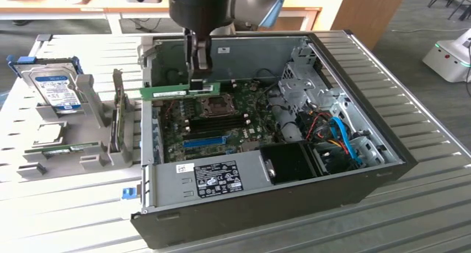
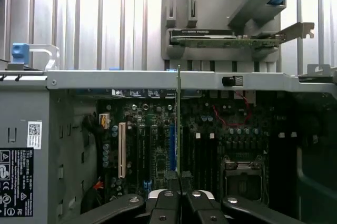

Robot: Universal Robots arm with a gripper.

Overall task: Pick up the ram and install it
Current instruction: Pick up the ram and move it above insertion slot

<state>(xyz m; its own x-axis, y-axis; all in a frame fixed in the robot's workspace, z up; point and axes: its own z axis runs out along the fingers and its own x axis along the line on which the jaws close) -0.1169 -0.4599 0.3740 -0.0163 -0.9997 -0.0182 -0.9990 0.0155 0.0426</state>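
Observation:
The ram, a narrow green stick with a pale label, hangs level over the far-left part of the open computer case. One end of it reaches past the case's left wall. My gripper comes straight down from above and is shut on the ram near its right end in the exterior view. In the wrist view the ram shows edge-on as a thin green line running away from the gripper, above the motherboard. The black memory slots lie below and nearer to the exterior camera than the stick.
A silver hard drive with a blue label stands in a grey holder on the exterior view's left, beside an upright card. Inside the case are the CPU socket, a blue slot, the power supply and cables.

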